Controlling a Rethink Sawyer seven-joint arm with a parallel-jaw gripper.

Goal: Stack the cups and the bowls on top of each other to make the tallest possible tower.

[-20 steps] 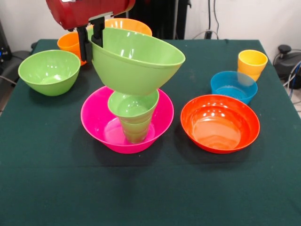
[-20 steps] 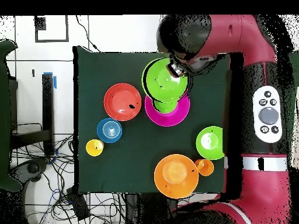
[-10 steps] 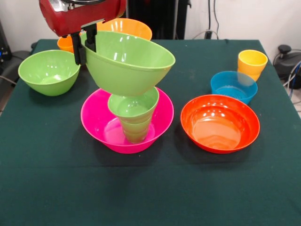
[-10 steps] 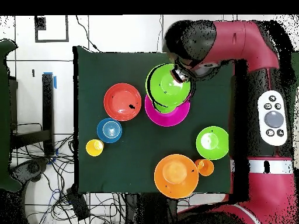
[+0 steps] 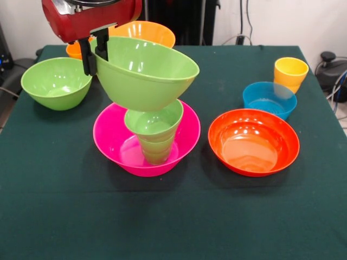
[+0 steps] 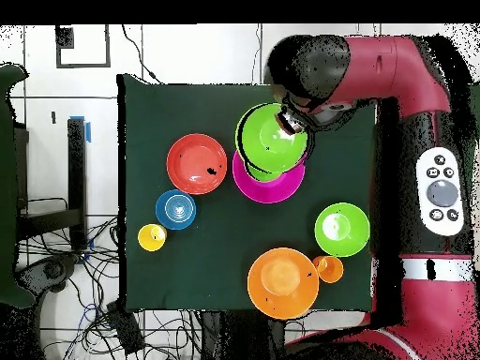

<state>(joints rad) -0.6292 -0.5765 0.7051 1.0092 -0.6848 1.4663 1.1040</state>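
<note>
Your pincer [image 5: 93, 54] grips the tilted light green bowl [image 5: 143, 73] by its rim, above the smaller green cups [image 5: 154, 120]; pink bowl [image 5: 111, 135] holds that stack mid-counter; red-orange bowl [image 5: 253, 142] sits right.

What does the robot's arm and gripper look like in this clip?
The arm is glossy red with bulky rounded links and black joint sections. One link carries a light grey oval panel with round dark buttons. The gripper has slim black fingers beneath a red wrist housing.
</note>
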